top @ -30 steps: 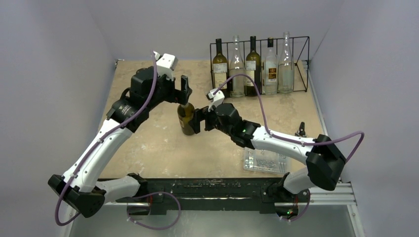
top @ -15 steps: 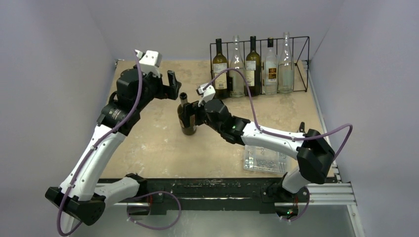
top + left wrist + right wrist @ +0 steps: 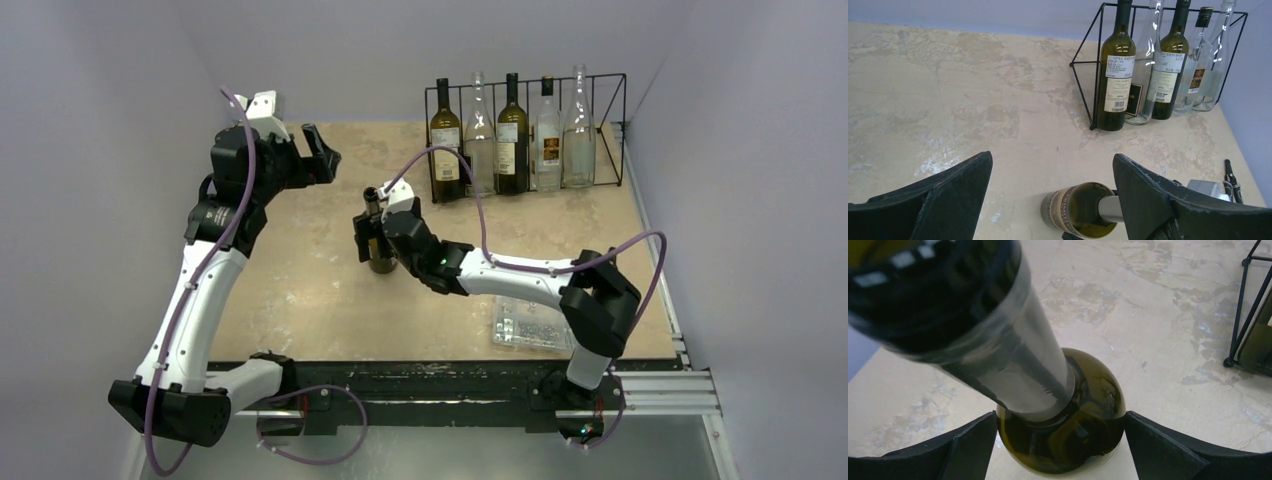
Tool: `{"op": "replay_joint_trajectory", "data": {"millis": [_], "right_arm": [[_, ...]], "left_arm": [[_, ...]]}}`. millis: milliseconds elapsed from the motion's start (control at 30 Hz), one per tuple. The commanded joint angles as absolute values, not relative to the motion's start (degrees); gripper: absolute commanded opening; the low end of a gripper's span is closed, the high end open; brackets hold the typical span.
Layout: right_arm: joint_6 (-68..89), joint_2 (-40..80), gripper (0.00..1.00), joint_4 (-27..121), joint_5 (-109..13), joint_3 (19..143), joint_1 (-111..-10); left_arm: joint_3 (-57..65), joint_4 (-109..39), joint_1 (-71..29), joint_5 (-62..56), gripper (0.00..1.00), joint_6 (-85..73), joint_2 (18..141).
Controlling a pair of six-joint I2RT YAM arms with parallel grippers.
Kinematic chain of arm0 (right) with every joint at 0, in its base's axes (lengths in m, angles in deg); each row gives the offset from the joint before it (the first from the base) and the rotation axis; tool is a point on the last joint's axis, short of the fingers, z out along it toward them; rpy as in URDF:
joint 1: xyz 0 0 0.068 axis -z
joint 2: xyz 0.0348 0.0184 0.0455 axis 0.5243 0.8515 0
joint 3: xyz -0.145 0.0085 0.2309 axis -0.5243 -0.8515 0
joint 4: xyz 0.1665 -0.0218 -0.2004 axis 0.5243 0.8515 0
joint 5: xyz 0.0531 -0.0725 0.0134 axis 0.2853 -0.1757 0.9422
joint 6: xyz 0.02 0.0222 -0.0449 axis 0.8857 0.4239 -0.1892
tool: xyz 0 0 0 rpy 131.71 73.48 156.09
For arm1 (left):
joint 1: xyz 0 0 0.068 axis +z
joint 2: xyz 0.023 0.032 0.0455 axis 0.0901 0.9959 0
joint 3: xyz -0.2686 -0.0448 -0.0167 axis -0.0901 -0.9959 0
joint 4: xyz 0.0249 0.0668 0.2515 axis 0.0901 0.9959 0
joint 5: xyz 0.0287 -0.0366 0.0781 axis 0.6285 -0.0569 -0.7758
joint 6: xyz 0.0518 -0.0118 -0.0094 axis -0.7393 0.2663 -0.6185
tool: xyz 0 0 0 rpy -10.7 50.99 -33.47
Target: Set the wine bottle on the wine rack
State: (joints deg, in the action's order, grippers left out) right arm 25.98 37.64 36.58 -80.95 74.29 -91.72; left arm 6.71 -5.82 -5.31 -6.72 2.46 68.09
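bottle (image 3: pixel 380 264): upright mid-desk (image 3: pixel 300 300), long axis vertical.
right hand (image 3: pixel 1060 440): spread wide, fingers flanking the bottle's body; not clamped, by my judgement.
left hand (image 3: pixel 1053 159): open, empty, well off to the left.
rack (image 3: pixel 1098 65): behind-right of the bottle; right arm nearer.
change: left hand withdrawn farther; right hand moved in.

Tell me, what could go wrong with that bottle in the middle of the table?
The right tool straddles the wine bottle with its jaws spread wide around round glass; a weak squeeze might let it slip or tip. The left tool is open and off to the side, so nothing else steadies it. The wine rack holds five bottles, so sliding this one in could knock a neighbour.
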Motion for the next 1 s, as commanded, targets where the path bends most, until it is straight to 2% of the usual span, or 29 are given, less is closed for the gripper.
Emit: {"op": "replay_joint_trajectory", "data": {"millis": [0,267,567,733,967], "right_arm": [[24.7,39.2,0.99,35.9,-86.9,77.9,-93.2],[24.7,40.8,0.99,32.6,-90.5,75.8,-93.4],[25.5,41.7,0.94,31.3,-91.1,75.7,-93.4],[24.7,42.1,0.78,29.4,-89.9,75.5,-93.4],[24.6,40.1,0.45,28.3,-87.8,74.6,-93.4]], "left_arm": [[7.3,-8.7,-3.1,-0.8,0.9,5.9,69.5],[7.2,-9.2,-0.6,2.3,0.9,7.8,70.2],[7.1,-10.0,0.8,4.6,0.9,9.3,72.0],[7.1,-10.1,1.6,5.2,0.9,9.6,72.0],[6.9,-10.4,1.6,5.5,0.9,9.8,72.6]]}}
